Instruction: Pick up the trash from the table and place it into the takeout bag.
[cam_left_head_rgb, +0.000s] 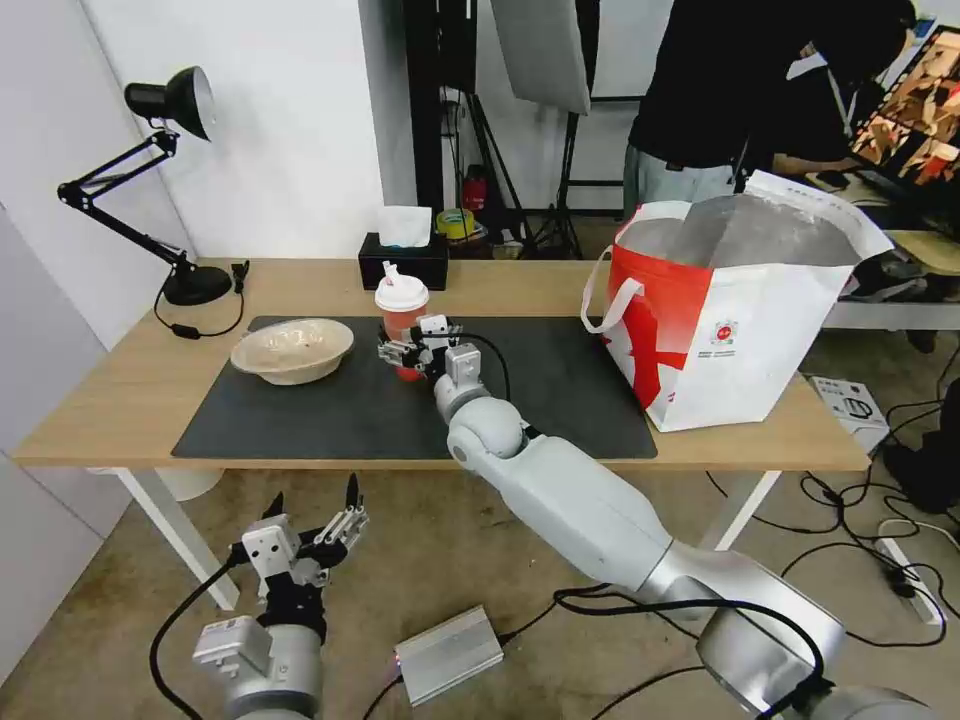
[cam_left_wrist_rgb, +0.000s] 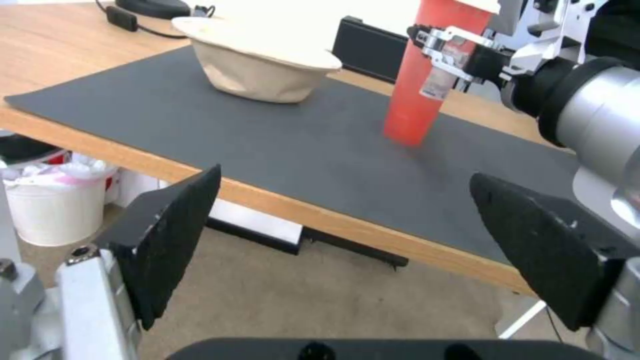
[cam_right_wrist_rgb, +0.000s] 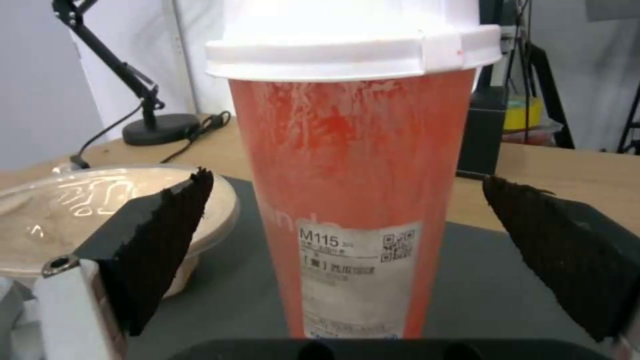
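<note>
The right gripper (cam_left_head_rgb: 405, 352) hides the lower part of the drink cup (cam_left_head_rgb: 401, 300). The takeout bag (cam_left_head_rgb: 735, 330) interior contents cannot be determined. The cup label (cam_right_wrist_rgb: 353, 270) fine print is illegible.

Glossy grey-white jointed arms, black cables; silver-and-black right claw (cam_left_head_rgb: 407, 352), left claw (cam_left_head_rgb: 315, 502) with black textured pads (cam_left_wrist_rgb: 167, 240)

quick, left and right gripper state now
left gripper: open, empty, low in front of the table.
right gripper: open, jaws either side of the drink cup.
</note>
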